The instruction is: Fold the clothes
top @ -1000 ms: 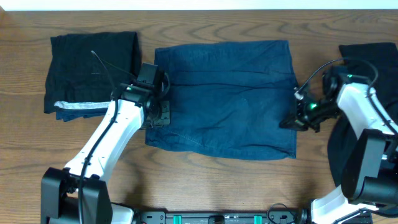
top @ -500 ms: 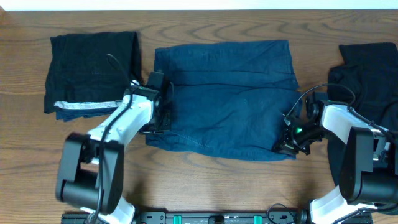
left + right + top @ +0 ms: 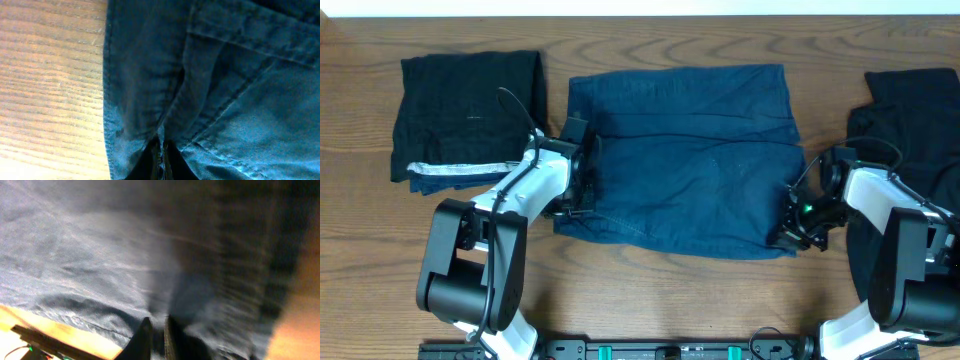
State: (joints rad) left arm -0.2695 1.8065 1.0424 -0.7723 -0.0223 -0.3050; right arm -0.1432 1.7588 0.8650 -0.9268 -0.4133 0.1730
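A dark blue denim garment (image 3: 685,160) lies spread flat at the table's middle. My left gripper (image 3: 578,200) is at its left edge near the lower left corner. In the left wrist view the jaws (image 3: 161,157) are pinched on a fold of the blue denim (image 3: 225,100) beside its stitched hem. My right gripper (image 3: 790,232) is at the garment's lower right corner. In the blurred right wrist view its jaws (image 3: 157,332) are close together with blue cloth (image 3: 90,270) between them.
A folded black pile (image 3: 470,105) with a light strip at its front lies at the far left. A loose black garment (image 3: 910,110) lies at the right edge, under my right arm. Bare wood table (image 3: 650,290) runs along the front.
My right gripper has moved from the garment's right edge down to its lower right corner. My left arm has drawn in, and its gripper sits on the left hem.
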